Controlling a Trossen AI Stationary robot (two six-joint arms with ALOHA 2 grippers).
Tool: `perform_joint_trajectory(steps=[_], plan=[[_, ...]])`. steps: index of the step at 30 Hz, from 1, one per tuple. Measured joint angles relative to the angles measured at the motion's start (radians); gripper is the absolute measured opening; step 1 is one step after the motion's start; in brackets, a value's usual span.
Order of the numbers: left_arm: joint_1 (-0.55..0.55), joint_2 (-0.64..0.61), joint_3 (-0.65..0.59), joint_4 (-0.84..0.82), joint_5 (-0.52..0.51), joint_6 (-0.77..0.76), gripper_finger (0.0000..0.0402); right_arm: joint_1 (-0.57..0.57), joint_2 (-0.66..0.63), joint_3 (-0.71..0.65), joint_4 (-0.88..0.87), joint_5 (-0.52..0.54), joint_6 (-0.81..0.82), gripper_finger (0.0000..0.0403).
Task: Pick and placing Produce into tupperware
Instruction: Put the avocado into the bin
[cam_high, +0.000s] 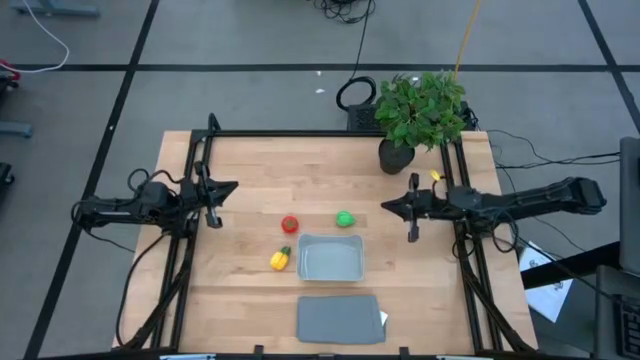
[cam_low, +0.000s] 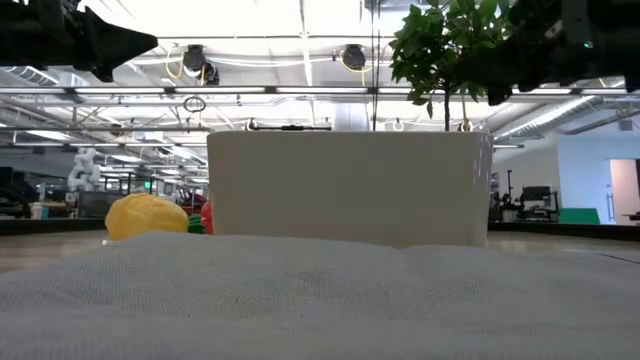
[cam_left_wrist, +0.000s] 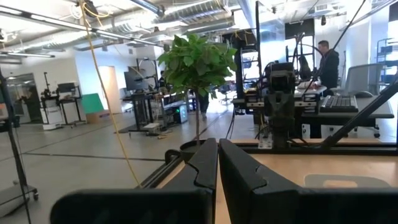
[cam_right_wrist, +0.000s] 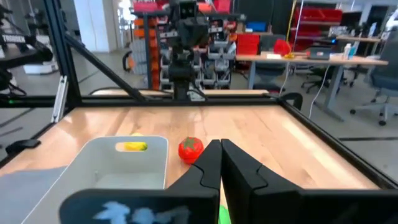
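Left gripper waiting at left counter edge and right gripper (cam_high: 392, 207) moving over counter have jaws pressed together. Produce outside tupperware (cam_high: 330, 258): red piece (cam_high: 290, 225), green piece (cam_high: 345, 218) far side, yellow piece (cam_high: 280, 260) left. Likely light, hard, rollable; grip across middle.

overhead looks straight down; low view level, close behind tupperware (cam_low: 345, 185).
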Motion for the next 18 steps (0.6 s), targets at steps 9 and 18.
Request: perform_joint_trajectory(steps=[9, 18], plan=[[0.000, 0.000, 0.000, 0.000, 0.000, 0.000, 0.0021, 0.000, 0.264, 0.222, -0.156, -0.008, -0.025, 0.0000], [0.000, 0.000, 0.000, 0.000, 0.000, 0.000, 0.0021, -0.008, 0.465, 0.499, -0.463, -0.088, -0.088, 0.0000]])
